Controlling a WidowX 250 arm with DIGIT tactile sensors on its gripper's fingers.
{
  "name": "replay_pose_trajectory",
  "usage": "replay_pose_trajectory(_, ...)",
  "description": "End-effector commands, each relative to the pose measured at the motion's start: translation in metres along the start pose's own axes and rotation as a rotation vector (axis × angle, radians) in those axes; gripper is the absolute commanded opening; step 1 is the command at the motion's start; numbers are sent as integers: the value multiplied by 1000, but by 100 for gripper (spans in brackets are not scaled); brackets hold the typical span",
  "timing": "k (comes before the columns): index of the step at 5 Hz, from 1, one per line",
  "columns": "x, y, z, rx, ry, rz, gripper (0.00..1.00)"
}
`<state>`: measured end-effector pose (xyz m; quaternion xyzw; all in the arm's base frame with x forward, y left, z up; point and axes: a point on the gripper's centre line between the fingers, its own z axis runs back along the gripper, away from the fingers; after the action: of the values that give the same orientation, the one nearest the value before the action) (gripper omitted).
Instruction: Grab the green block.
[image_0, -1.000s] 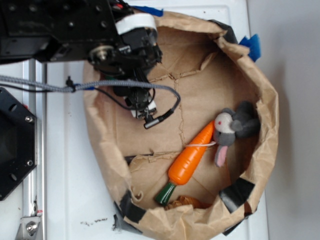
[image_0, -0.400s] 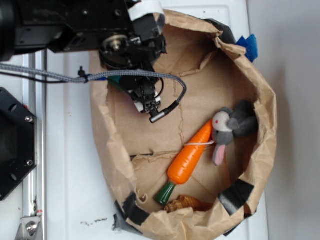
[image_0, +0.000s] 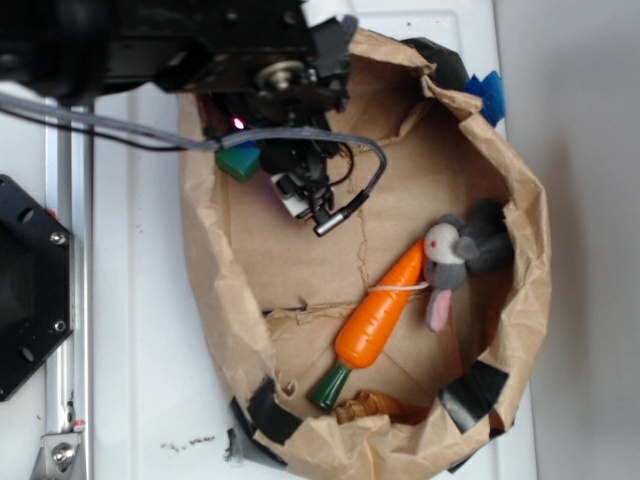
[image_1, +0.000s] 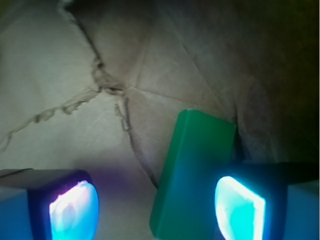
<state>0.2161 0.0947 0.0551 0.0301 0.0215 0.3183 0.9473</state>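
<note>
The claw (image_1: 157, 207) stands wide, holding nothing. The green block (image_1: 192, 175) lies flat on the brown paper floor of the bag (image_0: 520, 200), near its upper-left wall. In the wrist view it sits between the pads but off-centre — close against the right pad (image_1: 240, 207), well clear of the other. Its long axis runs forward, roughly across the closing line — so a small sideways shift should centre it.

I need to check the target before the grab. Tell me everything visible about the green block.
The flat, bright-green rectangular block looks smooth and plain, with rounded edges. It lies on the brown paper floor of the bag, near its crumpled wall. In the wrist view it sits between the open hand pads, closer to the right-side pad; contact cannot be told. From outside, the arm mostly hides it.
</note>
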Motion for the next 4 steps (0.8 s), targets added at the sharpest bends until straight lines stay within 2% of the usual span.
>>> replay_pose_trajectory(1, 6, 9, -18, -20, 9, 9, 100)
replay_pose_trajectory(2, 9, -2, -33, -104, 5, -88, 100)
replay_pose_trajectory(4, 10, -9, -32, -100, -29, -141, 100)
